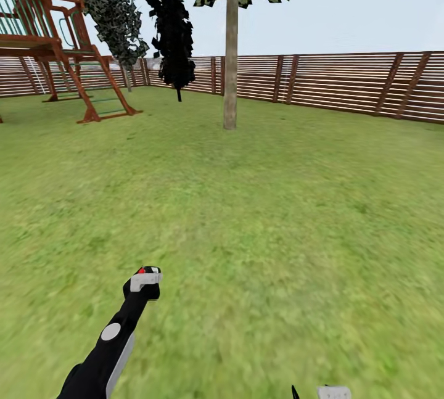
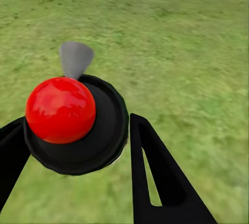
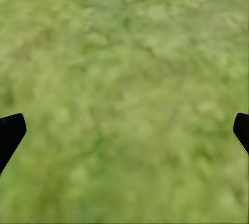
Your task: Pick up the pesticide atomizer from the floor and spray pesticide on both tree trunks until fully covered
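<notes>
- The pickup looks done: the left tool point(image 1: 144, 280) is closed around the pesticide atomizer point(image 2: 72, 123), its black fingers point(image 2: 155, 175) pressing the dark round body on either side, the red ball on top and a grey nozzle tip poking out beyond it.
- From the head camera, that tool sits at about 7 o'clock, low over the lawn point(image 1: 277, 214), with a speck of red showing at its tip.
- The right tool point(image 3: 124, 130) hangs with its fingers spread wide and nothing between them, blurred grass beneath; a sliver of it shows at the bottom edge of the head view, near 5 o'clock.
- One tree trunk point(image 1: 230, 60) stands at roughly 12 o'clock, well apart from the robot, in front of the slatted wooden fence point(image 1: 345, 81). No whitish specks of pesticide are visible on it.
- A wooden play frame point(image 1: 55, 47) stands at 10 o'clock; darker thin trees rise beside it.
- Judging by this, the spraying is yet to begin: the approach to the trunk and the coating of both trees remain.
</notes>
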